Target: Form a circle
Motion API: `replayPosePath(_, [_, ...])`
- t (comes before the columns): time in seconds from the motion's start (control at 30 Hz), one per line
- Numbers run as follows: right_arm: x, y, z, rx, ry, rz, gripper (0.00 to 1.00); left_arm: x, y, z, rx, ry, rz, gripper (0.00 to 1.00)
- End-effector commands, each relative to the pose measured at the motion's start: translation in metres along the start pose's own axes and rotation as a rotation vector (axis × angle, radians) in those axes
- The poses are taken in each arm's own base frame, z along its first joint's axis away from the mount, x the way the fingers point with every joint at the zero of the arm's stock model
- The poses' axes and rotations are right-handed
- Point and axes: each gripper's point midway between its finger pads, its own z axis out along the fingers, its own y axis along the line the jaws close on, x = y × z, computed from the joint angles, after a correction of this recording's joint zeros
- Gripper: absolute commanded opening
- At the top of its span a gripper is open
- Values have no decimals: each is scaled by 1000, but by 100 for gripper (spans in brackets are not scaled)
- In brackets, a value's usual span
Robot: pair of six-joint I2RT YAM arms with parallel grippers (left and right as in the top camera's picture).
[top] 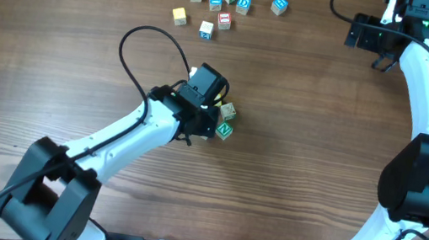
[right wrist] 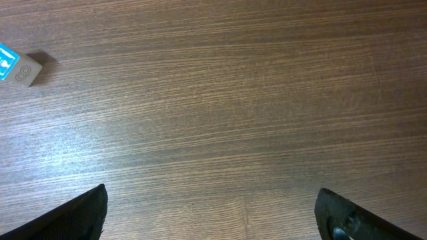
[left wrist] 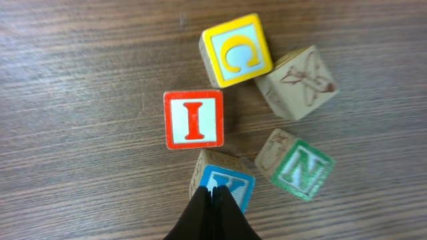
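Observation:
The circle is a tight ring of five letter cubes in the left wrist view: yellow C, a pale cube with a butterfly drawing, green N, blue X and red I. My left gripper is shut with nothing between its fingers, and its tips cover the near edge of the blue cube. From overhead, the left wrist hides most of the ring; only the green cube and a pale one show. My right gripper stands open over bare wood, far from the ring.
Several loose letter cubes lie scattered at the table's far edge, with a blue one apart to the right. That blue cube sits at the upper left of the right wrist view. A black cable loops beside the left arm.

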Motion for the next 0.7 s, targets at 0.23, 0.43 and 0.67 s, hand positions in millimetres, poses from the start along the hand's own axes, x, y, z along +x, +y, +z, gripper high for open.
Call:
replayPosePath(0.23, [4, -2, 7, 11, 14, -9, 100, 17, 13, 16, -56, 47, 7, 4])
replayPosePath(0.43, [4, -2, 7, 11, 14, -9, 100, 14, 17, 18, -78, 34, 8, 4])
replayPosePath(0.67, [4, -2, 7, 11, 14, -9, 99, 10, 18, 18, -86, 18, 7, 4])
